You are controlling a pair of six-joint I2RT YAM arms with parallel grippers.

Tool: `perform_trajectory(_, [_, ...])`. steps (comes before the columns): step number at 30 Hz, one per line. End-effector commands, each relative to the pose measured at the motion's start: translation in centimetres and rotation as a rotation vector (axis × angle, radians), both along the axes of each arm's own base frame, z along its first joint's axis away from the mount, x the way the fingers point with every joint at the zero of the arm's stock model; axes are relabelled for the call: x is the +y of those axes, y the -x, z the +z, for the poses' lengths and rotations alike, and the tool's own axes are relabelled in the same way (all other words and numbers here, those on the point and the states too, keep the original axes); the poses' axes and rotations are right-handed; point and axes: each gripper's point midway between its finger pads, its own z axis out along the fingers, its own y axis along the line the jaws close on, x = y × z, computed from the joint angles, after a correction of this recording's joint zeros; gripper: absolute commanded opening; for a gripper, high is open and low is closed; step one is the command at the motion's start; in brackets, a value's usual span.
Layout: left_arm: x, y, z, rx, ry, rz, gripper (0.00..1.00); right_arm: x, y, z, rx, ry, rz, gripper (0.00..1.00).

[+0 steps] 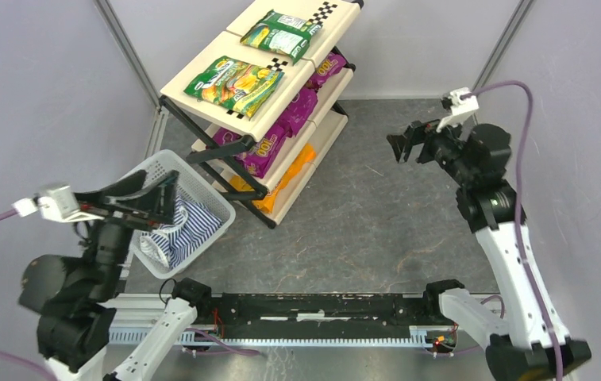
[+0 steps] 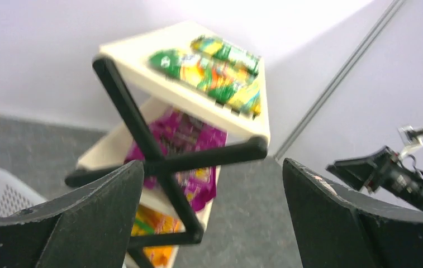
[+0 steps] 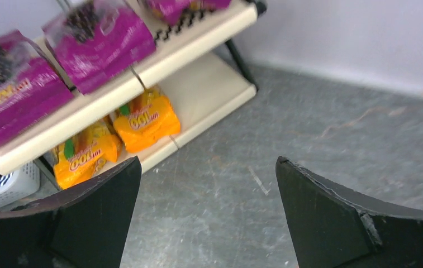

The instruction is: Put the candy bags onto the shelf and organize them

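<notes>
1. Okay, my left pincer [image 1: 168,194] is spread wide and holds nothing. It hangs right over the white basket [image 1: 217,202] and its striped cloth [image 1: 182,230].
2. My right pincer [image 3: 207,162] is also spread and empty, up above the desk [image 1: 360,206].
3. The shelf [image 3: 209,84] is ahead of both pincers, near the left one and further from the right.
4. The candy bags all look shelved: green bags [image 1: 233,83] on the top tier, purple bags [image 3: 100,39] in the middle, orange bags [image 3: 145,120] at the bottom. I see no loose bag, and I can't tell if the cloth hides one.
5. Risk: if the left pincer drops, it could snag the cloth or hook the basket rim and drag the basket into the shelf leg.
6. Risk: if the left pincer swings forward, it could hit the black frame just ahead and jolt the bags off.
7. Risk: the purple bags overhang their tier, so a nudge from the right pincer while tidying could tip one onto the desk.
</notes>
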Motion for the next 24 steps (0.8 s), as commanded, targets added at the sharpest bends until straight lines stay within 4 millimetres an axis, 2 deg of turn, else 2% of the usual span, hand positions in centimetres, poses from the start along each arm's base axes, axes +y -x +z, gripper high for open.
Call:
perform_trajectory(1, [1.2, 0.2, 4.8, -0.119, -0.086, 0.069, 1.00, -2.9, 3.8, 8.9, -0.292, 0.059, -0.098, 0.98])
perform_trajectory(4, [1.4, 0.9, 7.2, -0.175, -0.082, 0.068, 1.00, -4.5, 7.4, 13.9, -0.487, 0.011, -0.166, 0.98])
perform_trajectory(6, [1.4, 1.4, 8.5, -0.201, -0.082, 0.057, 1.00, -5.6, 9.5, 15.9, -0.577, -0.038, -0.218, 0.98])
perform_trajectory(11, [1.3, 2.5, 10.7, -0.254, -0.083, 0.026, 1.00, -7.0, 13.1, 18.4, -0.723, -0.104, -0.271, 0.98])
perform_trajectory(16, [1.4, 2.6, 11.0, -0.262, -0.087, 0.030, 1.00, -7.2, 13.2, 18.7, -0.717, -0.088, -0.278, 0.98])
perform_trajectory(24, [1.8, 2.0, 11.0, -0.280, -0.067, 0.067, 1.00, -6.6, 11.5, 17.2, -0.672, -0.052, -0.262, 0.98])
